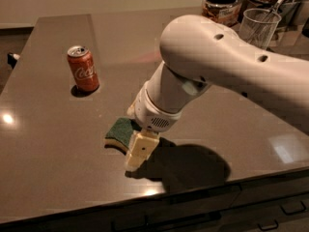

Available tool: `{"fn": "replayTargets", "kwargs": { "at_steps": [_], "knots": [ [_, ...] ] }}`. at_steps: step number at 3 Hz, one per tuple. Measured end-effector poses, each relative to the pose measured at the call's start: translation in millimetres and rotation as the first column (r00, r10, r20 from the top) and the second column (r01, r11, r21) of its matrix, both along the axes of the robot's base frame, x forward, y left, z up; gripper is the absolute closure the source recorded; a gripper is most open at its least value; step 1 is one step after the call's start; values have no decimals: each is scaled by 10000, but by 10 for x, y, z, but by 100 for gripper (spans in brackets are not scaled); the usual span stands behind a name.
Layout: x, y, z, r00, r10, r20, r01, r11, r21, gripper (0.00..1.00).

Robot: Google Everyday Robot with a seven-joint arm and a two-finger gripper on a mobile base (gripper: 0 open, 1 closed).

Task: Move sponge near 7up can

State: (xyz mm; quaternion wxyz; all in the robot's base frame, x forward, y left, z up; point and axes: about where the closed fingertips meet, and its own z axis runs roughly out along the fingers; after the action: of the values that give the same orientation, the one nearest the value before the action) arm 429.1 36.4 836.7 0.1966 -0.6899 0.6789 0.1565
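The sponge (119, 131), dark green on top with a pale yellow layer under it, lies flat on the dark table (48, 144) near the front edge. My gripper (138, 152) hangs from the big white arm (212, 62) and reaches down at the sponge's right end, touching or just in front of it. The arm covers the sponge's right part. The 7up can is hidden behind the arm.
A red Coca-Cola can (83, 68) stands upright at the back left. A dark-lidded jar (221, 4) and a clear glass holding a whisk (259, 25) stand at the back right. The table's front edge runs just below the gripper.
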Motion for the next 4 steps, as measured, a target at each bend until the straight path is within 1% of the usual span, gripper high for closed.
{"fn": "replayTargets", "kwargs": {
  "at_steps": [1, 2, 3, 4],
  "knots": [
    [93, -23, 19, 9999, -155, -47, 155, 9998, 147, 41],
    [261, -103, 130, 9973, -724, -78, 725, 9973, 137, 64],
    [591, -279, 341, 9825, -1852, 183, 1850, 9827, 117, 87],
    [1035, -546, 512, 9446, -3240, 522, 3239, 9460, 108, 100]
  ]
}}
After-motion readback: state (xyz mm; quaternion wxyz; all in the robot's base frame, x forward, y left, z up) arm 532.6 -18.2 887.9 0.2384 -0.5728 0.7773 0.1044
